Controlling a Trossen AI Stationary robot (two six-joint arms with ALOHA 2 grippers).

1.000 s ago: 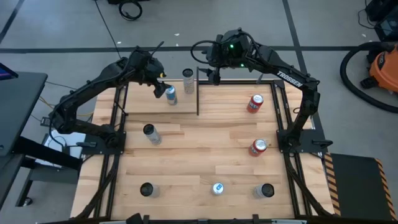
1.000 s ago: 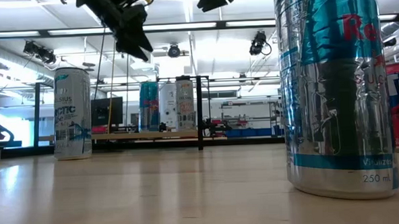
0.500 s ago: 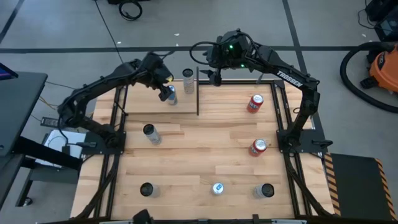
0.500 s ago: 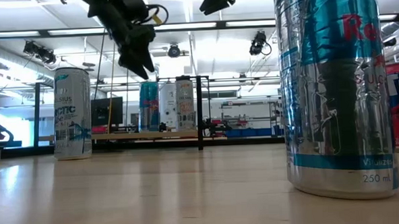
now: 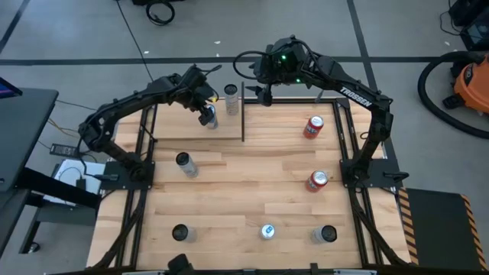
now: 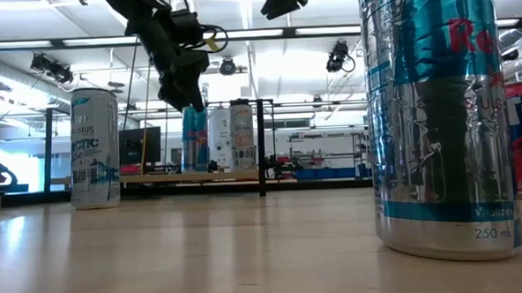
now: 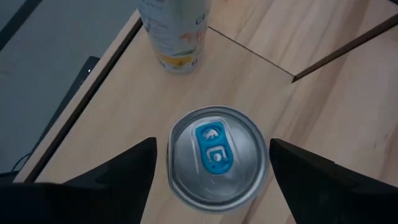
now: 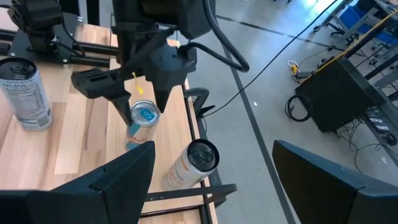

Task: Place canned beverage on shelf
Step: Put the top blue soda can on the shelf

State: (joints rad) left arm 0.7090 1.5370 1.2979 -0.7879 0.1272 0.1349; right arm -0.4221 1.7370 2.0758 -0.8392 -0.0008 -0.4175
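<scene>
The plank-patterned wooden surface (image 5: 252,179) stands on a grey floor (image 5: 76,38) crossed by dark tape lines. Taking the surface's middle as the dial's centre in the view from above, an orange vacuum cleaner (image 5: 470,80) with a black hose sits at 2 o'clock. A coil of black cable (image 5: 159,11) lies at 11 o'clock. A dark desk (image 5: 23,130) stands at 9 o'clock (a corner of a blue screen (image 5: 6,88) shows on it), with a white item (image 5: 76,169) just beside the surface. A black-and-orange hazard strip (image 5: 405,218) edges a dark platform (image 5: 439,229) at 4 o'clock. Blue bins (image 6: 319,172) line the far room.
</scene>
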